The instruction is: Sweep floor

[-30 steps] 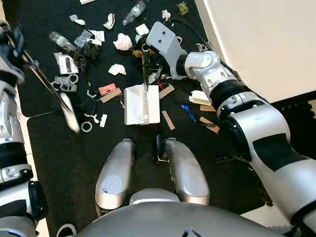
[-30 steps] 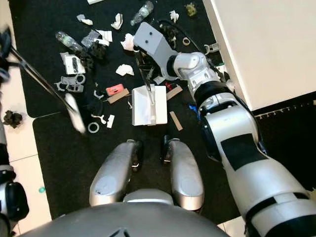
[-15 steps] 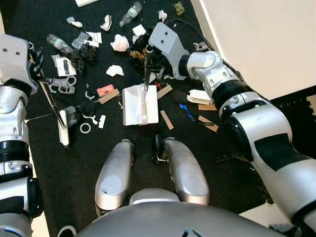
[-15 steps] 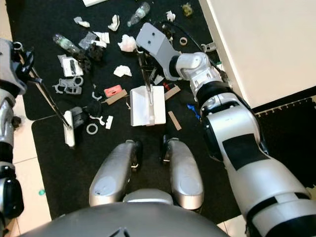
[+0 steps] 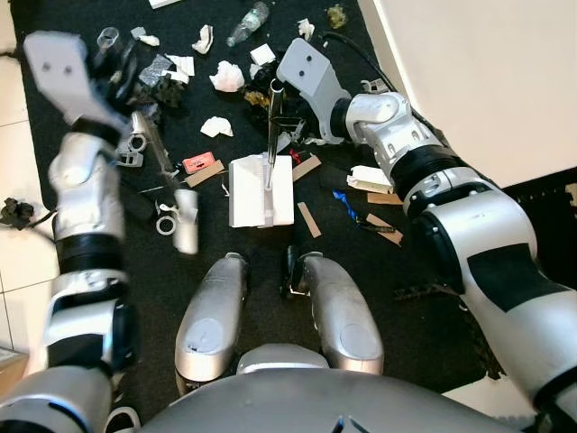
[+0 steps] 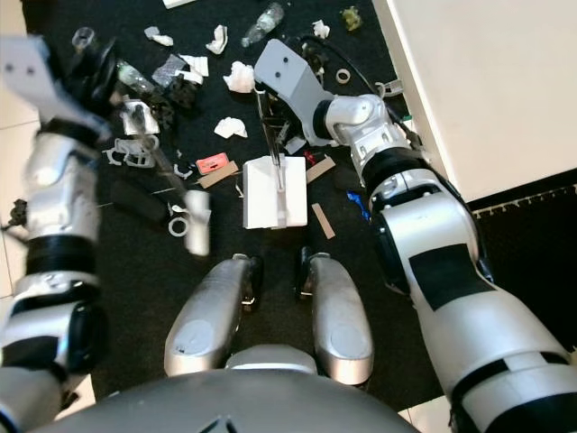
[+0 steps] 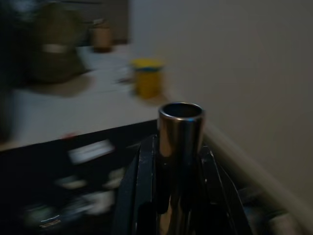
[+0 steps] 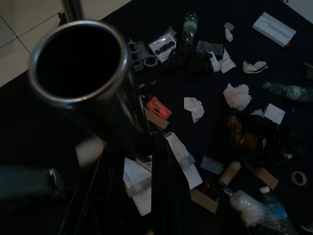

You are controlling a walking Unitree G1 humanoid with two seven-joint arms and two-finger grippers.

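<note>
In the left eye view, the left gripper [image 5: 115,65] is raised at far left, closed on the metal handle of a broom [image 5: 165,171] whose pale head [image 5: 186,231] sits on the black mat [image 5: 153,307] just left of the robot's knees. The right gripper [image 5: 278,97] clamps the upright handle of a white dustpan [image 5: 260,190] lying in the middle of the mat. Litter is thick beyond it: crumpled tissue [image 5: 225,77], a plastic bottle [image 5: 246,23], a red card [image 5: 196,163], cardboard strips [image 5: 307,219]. The pan looks empty, so I judge the sweeping barely begun.

The right eye view gives the same layout, with the broom head [image 6: 197,229] blurred and scraps on both sides of the dustpan [image 6: 275,189].

The left wrist view is dim: black fingers [image 7: 145,186] closed round the metal tube [image 7: 179,142].

The right wrist view looks down the dustpan handle tube [image 8: 93,83] held between its fingers, with scraps still spread across the mat [image 8: 205,78]. Nearly all remains.
</note>
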